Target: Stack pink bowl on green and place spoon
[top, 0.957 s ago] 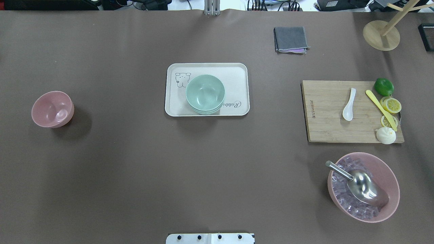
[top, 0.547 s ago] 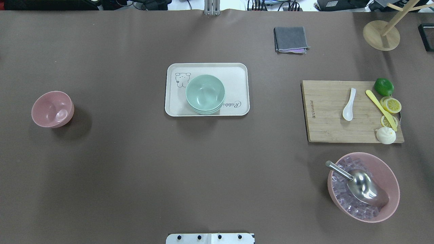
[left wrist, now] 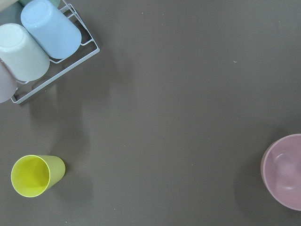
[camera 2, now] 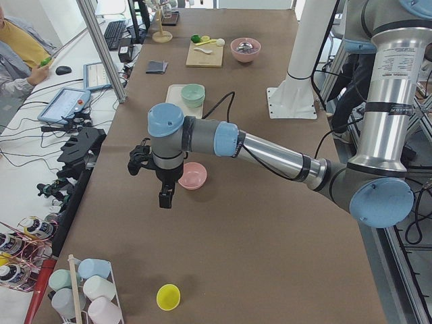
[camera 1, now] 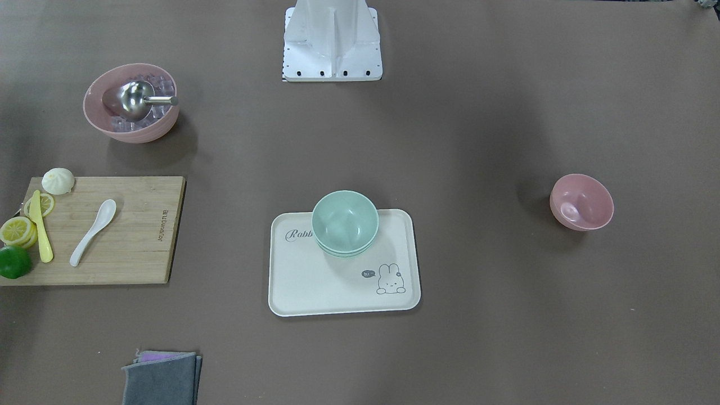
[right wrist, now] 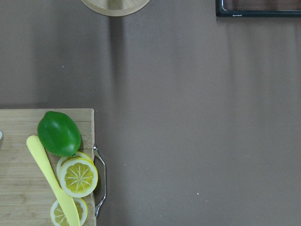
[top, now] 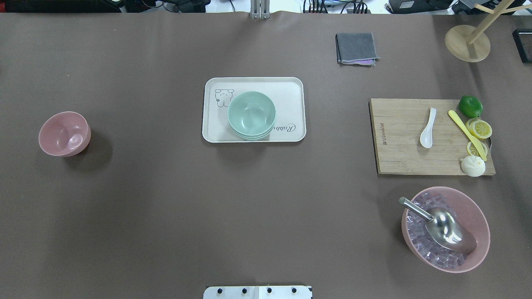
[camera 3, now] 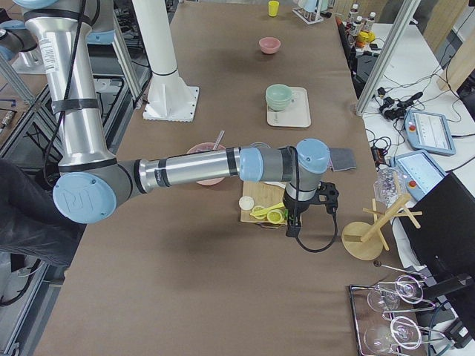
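Closest to the robot's base, on its right, a large pink bowl (top: pixel 478 209) holds ice cubes and a metal scoop (top: pixel 447 228). A little further out on that side, the white spoon (top: pixel 428 128) lies on a wooden cutting board (top: pixel 399 141), well apart from both small bowls. The right claw (camera 3: pixel 292 227) hangs over the counter (top: pixel 166 207) past the board's end; clenched or released, I cannot tell. On the robot's left, the pink bowl (top: pixel 64 133) sits upright and alone, with the left claw (camera 2: pixel 164 197) hovering near it, its grip just as hard to judge. In the middle, the green bowl (top: pixel 251 113) tops a small stack on a cream tray (top: pixel 291 89). Farthest off lies a folded grey cloth (top: pixel 356 47).
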Action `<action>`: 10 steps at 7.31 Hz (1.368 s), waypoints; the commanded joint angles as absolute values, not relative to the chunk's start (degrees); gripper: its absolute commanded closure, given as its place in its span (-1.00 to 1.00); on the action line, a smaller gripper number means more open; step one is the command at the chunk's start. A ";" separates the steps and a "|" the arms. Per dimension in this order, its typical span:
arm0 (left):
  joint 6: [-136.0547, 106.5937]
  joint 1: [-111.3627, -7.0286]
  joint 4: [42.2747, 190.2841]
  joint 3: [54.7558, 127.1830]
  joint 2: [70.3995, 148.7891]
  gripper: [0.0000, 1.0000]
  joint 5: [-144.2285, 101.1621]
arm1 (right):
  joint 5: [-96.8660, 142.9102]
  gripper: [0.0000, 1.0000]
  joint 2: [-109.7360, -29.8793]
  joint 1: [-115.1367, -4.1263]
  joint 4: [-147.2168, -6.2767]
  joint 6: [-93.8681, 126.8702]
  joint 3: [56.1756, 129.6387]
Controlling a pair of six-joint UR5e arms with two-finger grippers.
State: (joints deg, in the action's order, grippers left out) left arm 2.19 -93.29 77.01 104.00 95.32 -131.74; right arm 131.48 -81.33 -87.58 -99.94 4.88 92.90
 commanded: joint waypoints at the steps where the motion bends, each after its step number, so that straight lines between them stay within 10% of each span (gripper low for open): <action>1: 2.11 -93.16 77.34 103.89 95.19 -0.97 -131.57 | 132.36 -1.00 -81.39 -87.54 -99.93 4.92 92.90; 10: -3.42 -89.04 82.27 104.15 93.96 -0.97 -131.84 | 134.20 -1.00 -83.32 -86.05 -92.73 5.27 92.99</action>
State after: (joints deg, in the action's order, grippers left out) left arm -1.85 -89.87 82.22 103.88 94.03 -131.81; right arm 133.39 -83.18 -86.22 -93.06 5.19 93.00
